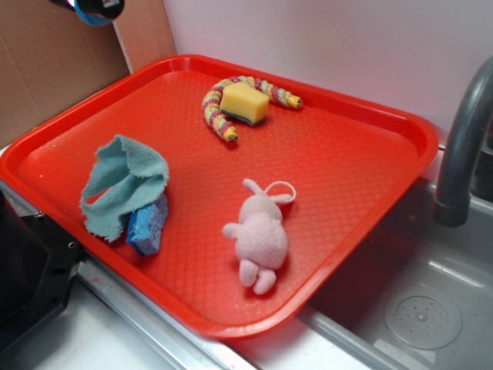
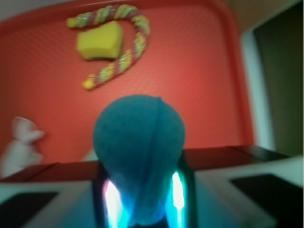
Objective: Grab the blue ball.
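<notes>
Judging from both views, the grab appears to be already made: in the wrist view the small round blue crocheted ball (image 2: pixel 138 147) is seen clamped between the fingers of the pincer (image 2: pixel 141 199), filling the lower middle of the picture and held clear above the red plastic tray (image 2: pixel 199 71). In the exterior view only a blue rounded shape (image 1: pixel 96 9) with dark parts of the arm is caught at the top left edge, well above the tray, so the ball seems lifted. Little is left, perhaps only keeping the hold secure.

On the tray a yellow sponge block (image 1: pixel 245 102) is seen resting against a curved pink-and-yellow knitted rope (image 1: pixel 218 116) near the far edge. A pale teal cloth (image 1: pixel 123 185) lies crumpled over a flat blue sponge (image 1: pixel 148 225) at the near left, and a pink plush rabbit (image 1: pixel 260 237) lies near the middle. A grey tap (image 1: pixel 462 146) and a sink (image 1: pixel 424 316) are at the right. Nothing is seen in the way.
</notes>
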`<action>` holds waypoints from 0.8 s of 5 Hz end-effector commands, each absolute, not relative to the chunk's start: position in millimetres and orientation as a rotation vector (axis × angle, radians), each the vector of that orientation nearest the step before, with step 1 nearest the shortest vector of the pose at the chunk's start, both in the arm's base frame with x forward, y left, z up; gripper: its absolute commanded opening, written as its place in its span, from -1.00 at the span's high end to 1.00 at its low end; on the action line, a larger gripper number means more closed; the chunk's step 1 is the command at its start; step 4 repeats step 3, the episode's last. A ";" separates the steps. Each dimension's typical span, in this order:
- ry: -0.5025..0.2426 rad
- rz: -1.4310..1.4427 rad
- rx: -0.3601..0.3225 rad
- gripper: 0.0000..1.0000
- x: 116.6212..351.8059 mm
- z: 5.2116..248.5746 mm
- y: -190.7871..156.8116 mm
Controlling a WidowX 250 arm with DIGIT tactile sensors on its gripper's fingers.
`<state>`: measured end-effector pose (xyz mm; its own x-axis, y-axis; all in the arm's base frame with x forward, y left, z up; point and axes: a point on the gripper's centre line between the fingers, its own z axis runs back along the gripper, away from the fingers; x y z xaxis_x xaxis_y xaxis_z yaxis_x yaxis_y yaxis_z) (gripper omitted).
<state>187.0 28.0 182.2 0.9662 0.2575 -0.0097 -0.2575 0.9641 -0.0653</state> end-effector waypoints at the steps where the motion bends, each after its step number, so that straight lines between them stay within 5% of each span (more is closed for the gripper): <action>1: -0.028 0.311 -0.128 1.00 178.4 190.6 18.6; 2: -0.048 0.280 -0.081 1.00 176.8 190.4 18.0; 3: -0.044 0.256 -0.028 0.10 178.1 186.9 22.0; 4: -0.044 0.256 -0.028 0.10 178.1 186.9 22.0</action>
